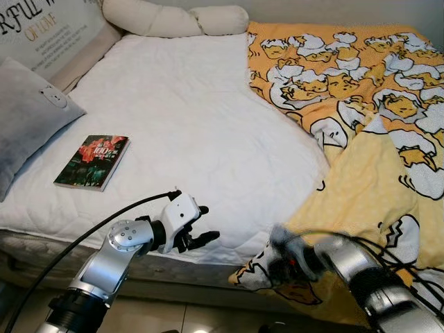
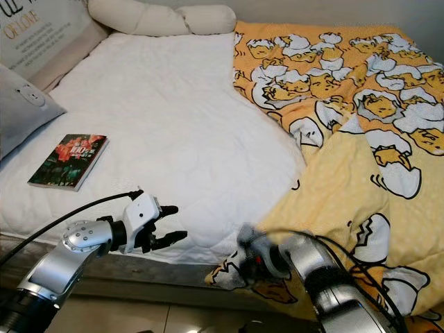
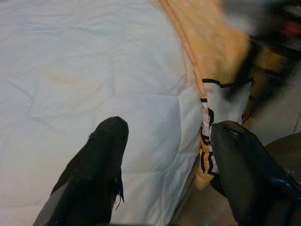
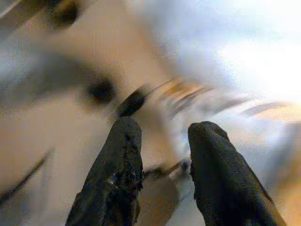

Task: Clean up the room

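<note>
Nearest, the right tool [image 1: 277, 260], blurred, fingers spread, reaches the yellow blanket [image 1: 361, 139] where its hem overhangs the bed's [image 1: 194, 118] front edge. The left tool [image 1: 201, 232] hovers spread beside it. A hasty pinch may catch the white sheet [image 1: 187, 139], too.

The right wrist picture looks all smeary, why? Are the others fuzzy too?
Right wrist view: background streaked with motion blur, the fingers sharper. Eye views: the right gripper is smeared, while the book and blanket stay crisp. Left wrist view: bed clear, top corner blurred.
</note>
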You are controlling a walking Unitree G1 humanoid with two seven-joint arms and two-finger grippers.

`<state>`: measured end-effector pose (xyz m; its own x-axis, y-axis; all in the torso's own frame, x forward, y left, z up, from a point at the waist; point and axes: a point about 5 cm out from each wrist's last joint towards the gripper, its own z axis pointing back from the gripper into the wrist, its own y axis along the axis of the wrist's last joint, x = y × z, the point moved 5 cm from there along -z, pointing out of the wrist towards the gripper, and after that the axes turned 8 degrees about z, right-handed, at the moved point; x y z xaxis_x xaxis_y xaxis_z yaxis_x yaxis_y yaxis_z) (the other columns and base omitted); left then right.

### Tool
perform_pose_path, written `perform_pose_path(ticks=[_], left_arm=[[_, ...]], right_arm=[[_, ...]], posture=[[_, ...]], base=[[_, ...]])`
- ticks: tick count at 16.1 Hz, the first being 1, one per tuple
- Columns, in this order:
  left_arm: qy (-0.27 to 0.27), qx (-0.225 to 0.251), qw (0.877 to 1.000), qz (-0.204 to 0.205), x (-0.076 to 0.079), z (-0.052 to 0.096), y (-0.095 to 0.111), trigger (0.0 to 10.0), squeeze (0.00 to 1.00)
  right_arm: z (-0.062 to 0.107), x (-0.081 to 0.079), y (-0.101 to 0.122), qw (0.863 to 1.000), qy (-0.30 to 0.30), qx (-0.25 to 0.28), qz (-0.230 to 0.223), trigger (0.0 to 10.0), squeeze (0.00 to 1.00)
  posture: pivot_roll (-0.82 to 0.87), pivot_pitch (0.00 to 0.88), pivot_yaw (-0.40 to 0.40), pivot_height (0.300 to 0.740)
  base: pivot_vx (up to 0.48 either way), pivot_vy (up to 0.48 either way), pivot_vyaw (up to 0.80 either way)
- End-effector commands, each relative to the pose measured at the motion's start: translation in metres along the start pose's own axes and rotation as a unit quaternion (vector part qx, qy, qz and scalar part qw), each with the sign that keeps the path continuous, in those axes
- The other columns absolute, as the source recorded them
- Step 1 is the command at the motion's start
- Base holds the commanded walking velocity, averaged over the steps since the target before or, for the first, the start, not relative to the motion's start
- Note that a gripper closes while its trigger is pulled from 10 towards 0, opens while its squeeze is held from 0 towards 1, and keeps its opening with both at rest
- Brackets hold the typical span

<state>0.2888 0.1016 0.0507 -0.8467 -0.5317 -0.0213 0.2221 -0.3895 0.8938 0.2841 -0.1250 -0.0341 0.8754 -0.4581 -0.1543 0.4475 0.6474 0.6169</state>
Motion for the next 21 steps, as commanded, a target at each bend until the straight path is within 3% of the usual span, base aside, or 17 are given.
perform_pose_path(ticks=[1, 2, 3, 4, 5, 7, 10, 11, 13, 14, 15, 16, 17, 18, 19, 21], left_arm=[[0.009, 0.003, 1.000, -0.010, -0.005, 0.002, 0.003, 10.0, 0.00], [0.010, 0.003, 1.000, -0.008, -0.005, 0.003, 0.002, 10.0, 0.00], [0.012, 0.002, 1.000, -0.007, -0.004, 0.004, 0.001, 10.0, 0.00], [0.012, 0.002, 1.000, -0.006, -0.004, 0.004, 0.001, 10.0, 0.00], [0.012, 0.003, 1.000, -0.006, -0.004, 0.003, 0.001, 10.0, 0.00], [0.012, 0.003, 1.000, -0.005, -0.004, 0.003, 0.001, 10.0, 0.00], [0.012, 0.004, 1.000, -0.005, -0.003, 0.004, 0.001, 10.0, 0.00], [0.012, 0.003, 1.000, -0.005, -0.003, 0.004, 0.001, 10.0, 0.00], [0.011, 0.002, 1.000, -0.005, -0.003, 0.005, 0.001, 10.0, 0.00], [0.011, 0.002, 1.000, -0.005, -0.002, 0.005, 0.001, 10.0, 0.00], [0.011, 0.001, 1.000, -0.005, -0.002, 0.005, 0.001, 10.0, 0.00], [0.011, 0.001, 1.000, -0.004, -0.002, 0.005, 0.000, 10.0, 0.00], [0.010, 0.001, 1.000, -0.004, -0.002, 0.005, 0.001, 10.0, 0.00], [0.010, 0.001, 1.000, -0.003, -0.001, 0.005, 0.002, 10.0, 0.00], [0.009, 0.003, 1.000, -0.003, -0.001, 0.004, 0.003, 10.0, 0.00], [0.008, 0.004, 1.000, -0.002, 0.002, 0.003, 0.004, 10.0, 0.00]], right_arm=[[0.007, 0.021, 0.018, 0.997, -0.065, 0.034, -0.022, 10.0, 1.00], [0.013, 0.039, 0.027, 0.989, -0.130, 0.057, -0.047, 10.0, 1.00], [0.024, 0.062, 0.036, 0.968, -0.222, 0.080, -0.084, 10.0, 1.00], [0.027, 0.067, 0.036, 0.963, -0.240, 0.080, -0.092, 10.0, 1.00], [0.032, 0.076, 0.038, 0.949, -0.284, 0.088, -0.109, 10.0, 1.00], [0.049, 0.097, 0.032, 0.905, -0.390, 0.080, -0.151, 10.0, 1.00], [0.054, 0.103, 0.018, 0.858, -0.461, 0.059, -0.220, 10.0, 1.00], [0.053, 0.102, 0.016, 0.850, -0.473, 0.055, -0.227, 10.0, 1.00], [0.044, 0.096, 0.014, 0.847, -0.474, 0.044, -0.237, 10.0, 1.00], [0.041, 0.094, 0.013, 0.850, -0.470, 0.038, -0.232, 10.0, 0.28], [0.038, 0.092, 0.013, 0.854, -0.464, 0.036, -0.232, 10.0, 0.08], [0.033, 0.088, 0.010, 0.858, -0.452, 0.027, -0.241, 10.0, 0.00], [0.028, 0.082, 0.002, 0.855, -0.442, 0.010, -0.270, 9.9, 0.00], [0.025, 0.078, -0.003, 0.852, -0.436, 0.004, -0.291, 7.8, 0.00], [0.022, 0.076, -0.006, 0.850, -0.429, 0.001, -0.304, 4.5, 0.00], [0.019, 0.073, -0.009, 0.852, -0.419, 0.006, -0.313, 1.2, 0.00]], posture=[[0.00, 0.000, 0.029, 0.740], [0.00, 0.000, 0.026, 0.740], [0.00, 0.000, 0.024, 0.740], [0.00, 0.000, 0.024, 0.740], [0.01, 0.000, 0.023, 0.740], [0.01, 0.000, 0.023, 0.740], [0.01, 0.000, 0.024, 0.740], [0.01, 0.000, 0.024, 0.740], [0.02, 0.000, 0.024, 0.740], [0.02, 0.000, 0.023, 0.740], [0.02, 0.000, 0.024, 0.740], [0.02, 0.000, 0.026, 0.740], [0.03, 0.000, 0.028, 0.740], [0.03, 0.000, 0.029, 0.740], [0.03, 0.005, 0.023, 0.740], [0.04, 0.019, 0.011, 0.740]], base=[[0.000, 0.000, 0.00], [0.000, 0.000, 0.00], [0.000, 0.000, 0.00], [0.000, 0.000, 0.00], [0.000, 0.000, 0.00], [0.000, 0.000, 0.00], [0.000, 0.000, 0.00], [0.000, 0.000, 0.00], [0.000, 0.000, 0.00], [0.000, 0.000, 0.00], [0.000, 0.000, 0.00], [0.000, 0.000, 0.00], [0.000, 0.000, 0.00], [0.000, 0.000, 0.00], [0.000, 0.000, 0.00], [0.000, 0.000, 0.00]])
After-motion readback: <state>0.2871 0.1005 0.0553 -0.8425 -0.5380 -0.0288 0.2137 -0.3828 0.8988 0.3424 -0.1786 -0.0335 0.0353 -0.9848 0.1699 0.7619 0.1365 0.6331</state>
